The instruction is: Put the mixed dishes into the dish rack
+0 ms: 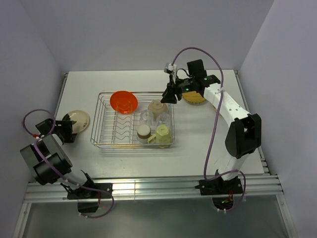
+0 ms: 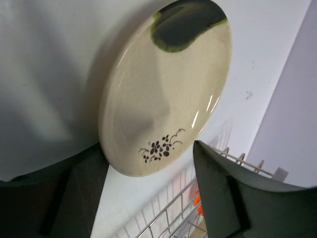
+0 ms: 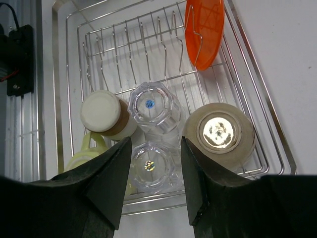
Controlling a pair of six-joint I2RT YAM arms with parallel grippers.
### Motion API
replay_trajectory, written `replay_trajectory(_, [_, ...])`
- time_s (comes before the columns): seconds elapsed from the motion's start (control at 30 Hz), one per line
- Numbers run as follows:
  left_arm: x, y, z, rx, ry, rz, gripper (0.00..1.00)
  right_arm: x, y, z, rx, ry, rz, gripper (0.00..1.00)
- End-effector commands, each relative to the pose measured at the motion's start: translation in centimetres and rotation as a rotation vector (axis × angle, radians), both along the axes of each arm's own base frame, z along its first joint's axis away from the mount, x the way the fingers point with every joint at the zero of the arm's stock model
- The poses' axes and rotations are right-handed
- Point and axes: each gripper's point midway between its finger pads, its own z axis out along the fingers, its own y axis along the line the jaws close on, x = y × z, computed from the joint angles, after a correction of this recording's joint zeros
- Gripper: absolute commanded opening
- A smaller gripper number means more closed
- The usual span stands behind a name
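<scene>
Your right tool (image 3: 154,144) hangs over the far-right end of the dish rack (image 1: 101,130) with its fingers (image 3: 111,173) spread and nothing between them. Seen from the wrist, a clear plastic cup (image 3: 152,167) sits directly below that gap. A second clear cup (image 3: 154,106) stands just beyond it, and both are mouth down. Beside them are the brown cup (image 3: 106,115) with its cream base upward, the pale green mug (image 3: 81,154) upside down, and the beige bowl (image 3: 219,133), which is overturned. The orange plate (image 3: 204,29) lies tilted among the wire dividers at the far end.

The yellow woven plate (image 1: 195,98) is not in the rack. It lies on the table (image 1: 237,148) just right of it, partly under your right wrist.

Your left tool (image 1: 69,130) is well to the left of the rack, at the cream plate (image 2: 168,89), which lies flat on the table. Its fingers (image 2: 81,191) are wide open, and the plate's near rim — the part with the small dark flower print — sits in the gap. You cannot tell from these views whether either finger touches it.
</scene>
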Motion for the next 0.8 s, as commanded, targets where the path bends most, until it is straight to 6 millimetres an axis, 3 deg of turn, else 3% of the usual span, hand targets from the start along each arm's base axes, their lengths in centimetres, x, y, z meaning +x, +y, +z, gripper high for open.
replay_trajectory(0.0, [-3.4, -2.6, -5.1, -0.096, 0.141, -0.065, 0.70, -1.7, -0.2, 2.8, 0.058, -0.067, 0.053, 0.52])
replay_trajectory(0.27, [-2.8, -2.4, -5.3, -0.138, 0.136, -0.066, 0.52, -3.7, -0.4, 3.9, 0.079, -0.079, 0.110, 0.52])
replay_trajectory(0.33, [-2.7, -2.4, -5.3, -0.141, 0.138, -0.072, 0.39, -3.8, -0.4, 4.1, 0.085, -0.078, 0.115, 0.52])
replay_trajectory(0.37, [-2.8, -2.5, -5.3, -0.141, 0.139, -0.077, 0.28, -3.8, -0.3, 4.1, 0.088, -0.076, 0.116, 0.52])
replay_trajectory(0.53, [-3.0, -2.4, -4.9, -0.133, 0.113, -0.084, 0.04, -4.0, -0.3, 4.5, 0.097, -0.076, 0.126, 0.52])
replay_trajectory(0.63, [-2.5, -1.8, -3.4, -0.089, 0.067, -0.098, 0.00, -4.2, -0.3, 4.4, 0.091, -0.079, 0.130, 0.52])
replay_trajectory(0.77, [-1.1, -0.7, 1.4, 0.031, -0.053, -0.118, 0.00, -4.7, -0.2, 4.2, 0.088, -0.081, 0.147, 0.52])
